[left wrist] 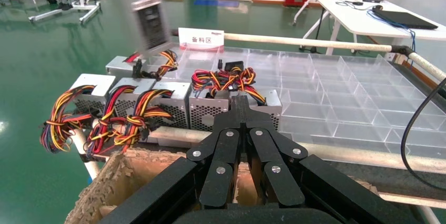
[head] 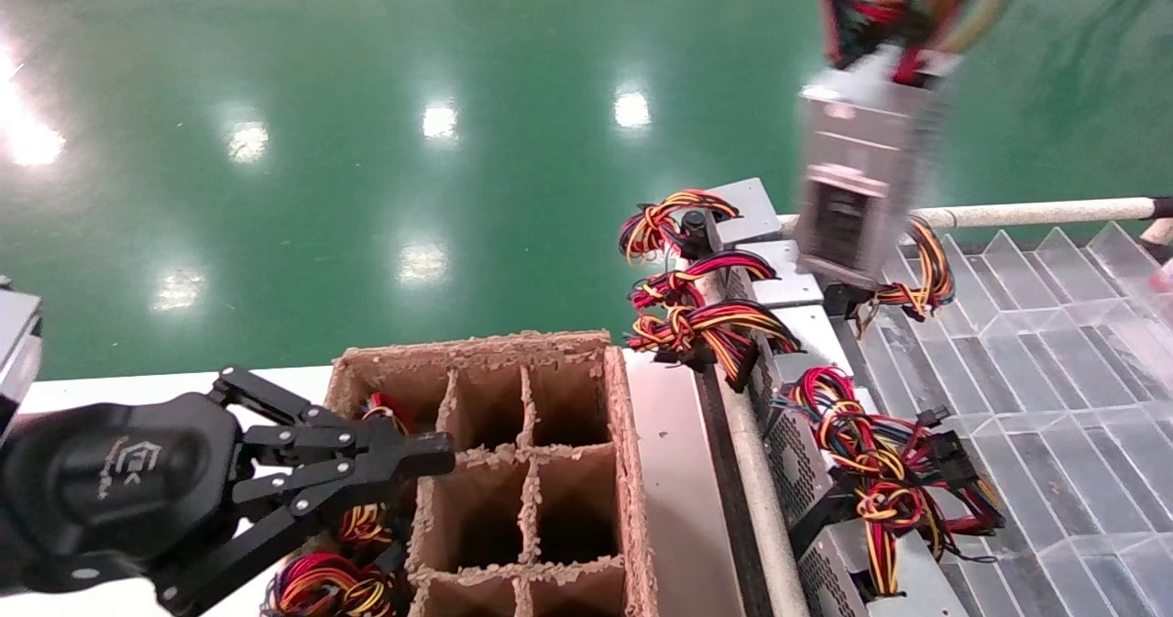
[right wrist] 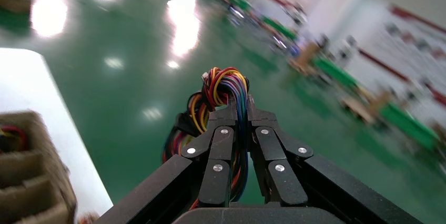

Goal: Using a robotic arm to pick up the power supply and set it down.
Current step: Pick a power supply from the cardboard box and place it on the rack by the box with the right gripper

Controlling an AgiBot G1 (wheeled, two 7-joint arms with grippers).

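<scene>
Wires are what the right end effector (right wrist: 234,109) is pinching. Its two fingers are clenched on the bundle of red, yellow and black wires (right wrist: 223,87), and the power supply (head: 860,172) hangs just below it, up in the air and a little tilted. In the head view the box floats high over the floor side of the rack, with other power supplies (head: 788,434) lined up below and off to one side of it.

The left end effector (head: 431,461) is low and far from the hanging box. Its fingers are pressed together with nothing between them, right above the brown cardboard tray (head: 568,415). Some tray holes under and beside it look bare, and a few near it already have wires poking out.

The box is metal, so it is probably heavy and hard. The wires are soft and bendy, so the box can swing and spin when the arm moves. I think holding by the wires is a loose way to carry it, and a quick move could make it sway or bump something. A grip on the flat metal sides would be steadier, but the sides may be slippery. The vent face (head: 838,223) has little holes and should not be squeezed hard. Setting it down likely needs a slow move.
</scene>
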